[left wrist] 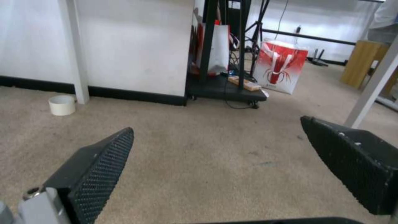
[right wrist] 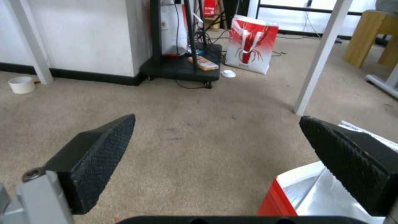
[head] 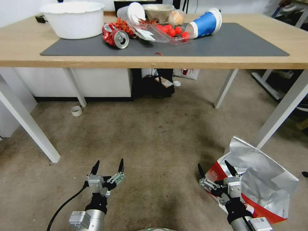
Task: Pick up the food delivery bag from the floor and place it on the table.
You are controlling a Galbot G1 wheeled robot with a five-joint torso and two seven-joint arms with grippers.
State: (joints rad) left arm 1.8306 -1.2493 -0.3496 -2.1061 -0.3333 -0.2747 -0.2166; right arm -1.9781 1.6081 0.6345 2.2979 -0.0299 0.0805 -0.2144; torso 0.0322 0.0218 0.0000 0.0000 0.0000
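The food delivery bag (head: 263,179) lies on the floor (head: 154,141) at the lower right, its red side and crinkly silver foil lining showing. Its red corner and foil (right wrist: 307,196) also appear in the right wrist view. My right gripper (head: 214,170) hangs open just above the bag's left edge, with nothing between its fingers. Over bare carpet at the lower left, my left gripper (head: 108,166) is open and empty too. The table (head: 25,48), light wood with a dark grey mat (head: 231,43), stands ahead.
On the mat lie a white bowl (head: 73,19), a crushed red can (head: 116,36), a clear tray of red balls (head: 166,31) and a tipped blue cup (head: 205,23). White table legs (head: 30,125) flank the floor. A tape roll (head: 76,110) and a red-white paper bag (right wrist: 251,43) sit farther back.
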